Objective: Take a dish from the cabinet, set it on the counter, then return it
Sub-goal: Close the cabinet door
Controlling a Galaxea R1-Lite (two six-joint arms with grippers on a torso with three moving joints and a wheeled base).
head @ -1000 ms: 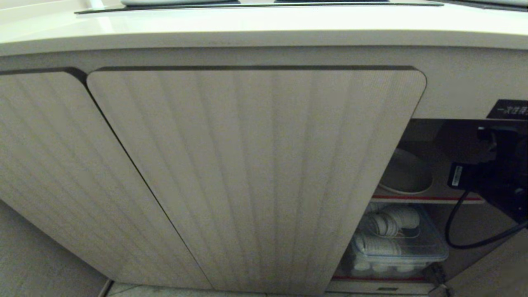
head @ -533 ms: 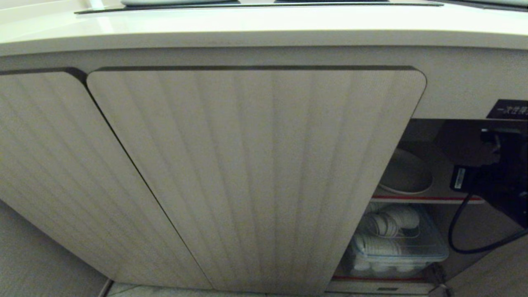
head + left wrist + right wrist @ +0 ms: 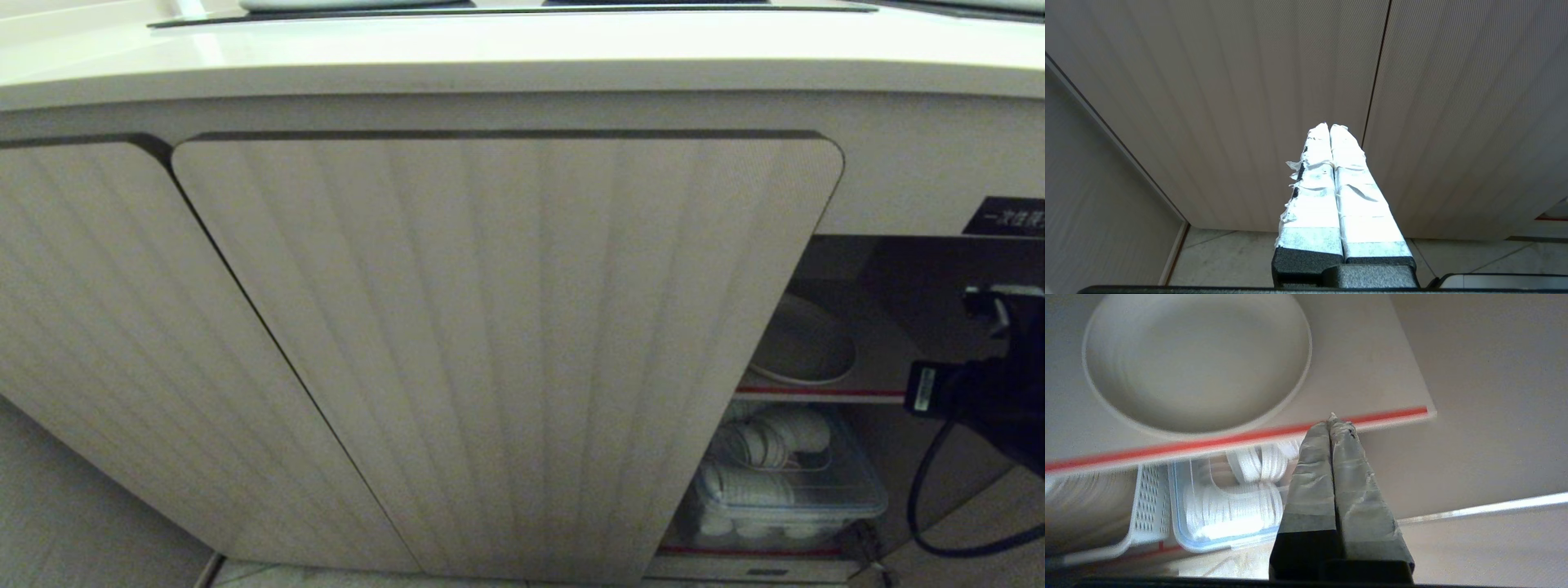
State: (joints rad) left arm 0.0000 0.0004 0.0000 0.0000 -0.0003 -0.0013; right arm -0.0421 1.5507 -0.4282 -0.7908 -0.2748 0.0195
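- Dish (image 3: pixel 1196 363): lying flat on the cabinet's inner shelf (image 3: pixel 1372 375), close to the shelf's red-striped front edge; nothing is touching it. Also showing in the head view (image 3: pixel 804 347), half hidden behind the edge of the closed door.
- Cabinet (image 3: pixel 506 343): two ribbed, round-cornered doors are standing closed on the left and centre; the compartment on the right is standing open, with a small black label (image 3: pixel 1008 217) above the opening.
- Counter (image 3: pixel 522 49): running across the top of the head view, above the doors, with the edge of a black cooktop panel (image 3: pixel 506 8) showing at its far side.
- Right gripper (image 3: pixel 1333 418): fingers pressing together, tip to tip, grasping nothing. Tips are pointing at the shelf's front edge, just beside the dish rim but apart from it. In the head view only the arm's dark wrist body (image 3: pixel 992 384) is showing, at the right of the open compartment, with a black cable looping below.
- Left gripper (image 3: pixel 1330 130): taped fingers clenched together, empty, pointing at the seam between the two closed doors, apart from them.
- Lower compartment: a clear plastic bin (image 3: pixel 865 498) is holding stacked white items; a white perforated basket (image 3: pixel 1147 498) is sitting beside it.
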